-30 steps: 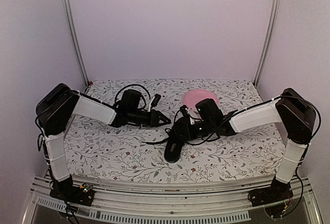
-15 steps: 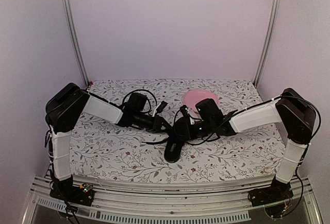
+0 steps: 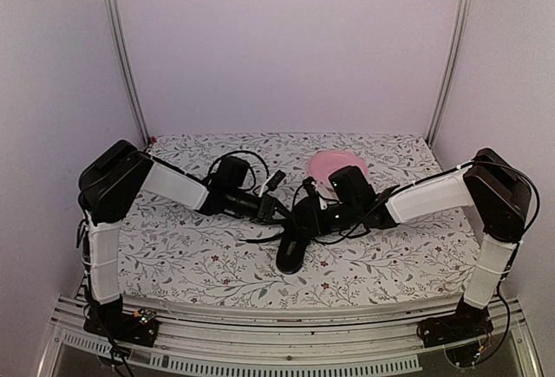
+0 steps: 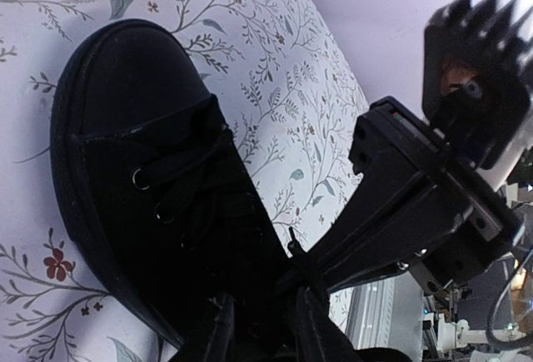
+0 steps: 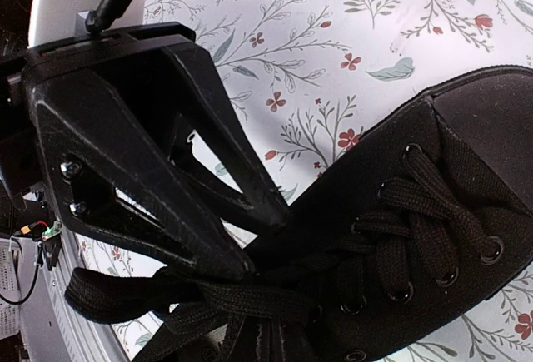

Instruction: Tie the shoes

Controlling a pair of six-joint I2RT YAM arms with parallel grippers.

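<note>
The black shoe (image 3: 291,254) lies on the flowered cloth mid-table, toe toward the near edge; in the left wrist view the shoe (image 4: 137,129) fills the left side. My right gripper (image 3: 300,218) sits over the shoe's opening, shut on a black lace (image 5: 212,295) that runs into its fingers at the bottom of the right wrist view. My left gripper (image 3: 281,212) points at the same spot from the left. Its jaws (image 5: 260,239) stand a little apart, one tip against the shoe's side, the other on the lace. Whether lace lies between them is hidden.
A pink plate (image 3: 328,165) lies just behind the right gripper's wrist. Black cables loop over the cloth behind the left arm (image 3: 227,156). White walls and metal uprights close in the back and both sides.
The left arm has swung right and forward until its fingertips reach the shoe's laces, and its jaws have narrowed. The right arm and the shoe have stayed put.
</note>
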